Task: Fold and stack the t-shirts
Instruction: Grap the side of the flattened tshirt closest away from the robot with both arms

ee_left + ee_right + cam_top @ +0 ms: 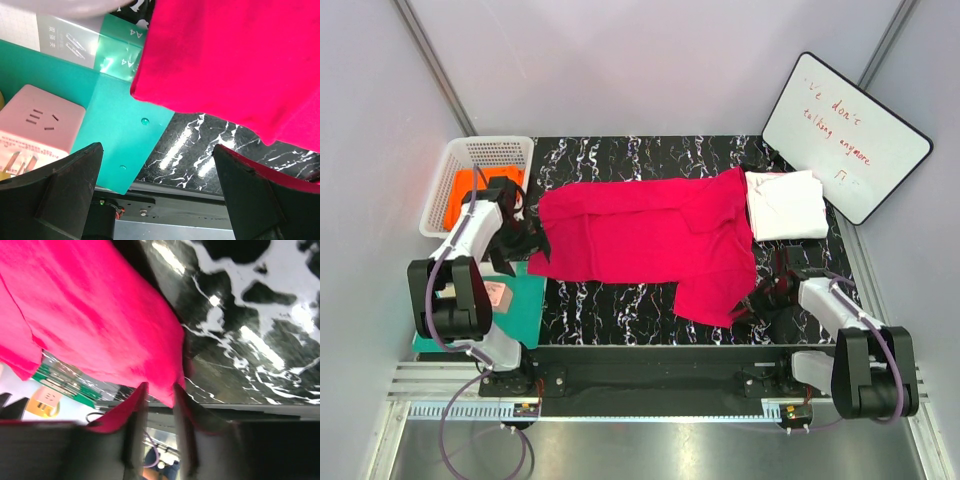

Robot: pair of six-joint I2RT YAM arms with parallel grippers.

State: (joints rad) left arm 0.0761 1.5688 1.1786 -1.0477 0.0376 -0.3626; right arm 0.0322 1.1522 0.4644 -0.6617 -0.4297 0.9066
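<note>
My left gripper (157, 147) hangs with its fingers spread wide and nothing between them, above the teal board (115, 115) at the bench's (610, 310) left edge, just beside the left hem of the crimson-pink t-shirt (640, 235), which lies spread across the middle of the bench. My right gripper (160, 386) sits at that shirt's near right corner, fingers drawn close with a narrow gap, the hem at their tips; I cannot tell if they pinch it. The white t-shirt (785, 205) lies folded at the far right corner, and the orange t-shirt (470, 195) sits in the basket (495, 148) off the far left corner.
</note>
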